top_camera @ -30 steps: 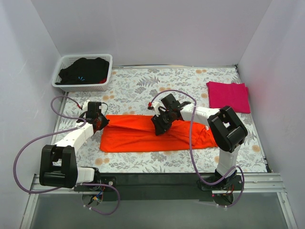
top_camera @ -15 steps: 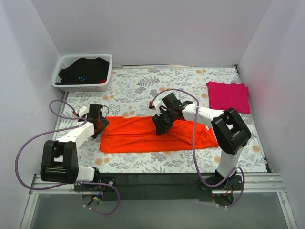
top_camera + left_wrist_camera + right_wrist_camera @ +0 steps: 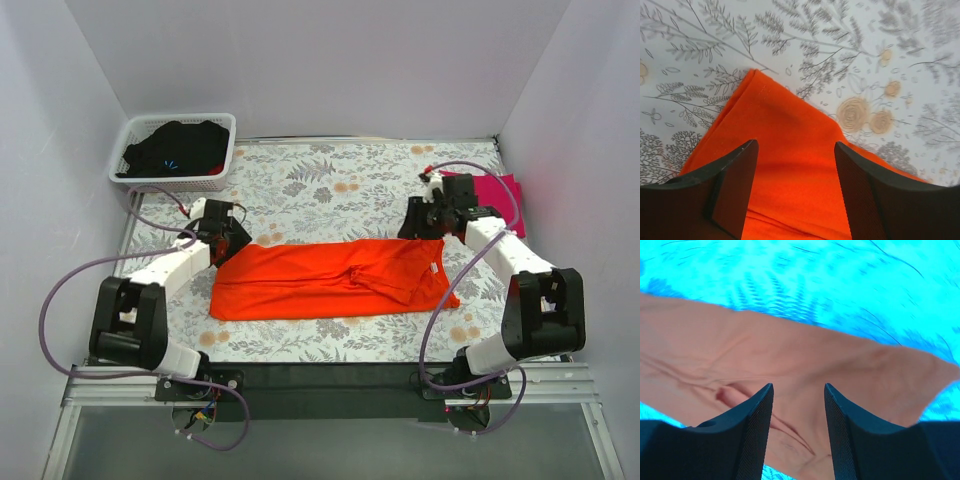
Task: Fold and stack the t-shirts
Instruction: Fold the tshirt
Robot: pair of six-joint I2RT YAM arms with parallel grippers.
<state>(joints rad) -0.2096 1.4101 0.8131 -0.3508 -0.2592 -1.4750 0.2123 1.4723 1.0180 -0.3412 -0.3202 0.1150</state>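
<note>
**Both pincers let go and shift to the corners**

The orange t-shirt (image 3: 330, 282) lies as a long folded band across the middle of the frame, flat on the flowered bench (image 3: 330, 180). The magenta t-shirt (image 3: 503, 190) sits folded at the upper right, partly behind the right arm.

A second ago the left pincer (image 3: 228, 238) was closed at the band's left edge. Now we see it standing wide over the upper left corner, holding nothing, with the cloth lying slack beneath its fingers (image 3: 735, 190). The right pincer (image 3: 425, 222) has left the middle of the shirt and hovers at the band's upper right corner, moderately parted and also empty.

We read this as the lengthwise fold being finished and released, with both arms lining up at the ends for a fold across. Stacking onto the magenta t-shirt has not yet begun.

A white basket (image 3: 170, 184) of dark clothes (image 3: 180, 148) stands at the upper left, well apart.
</note>
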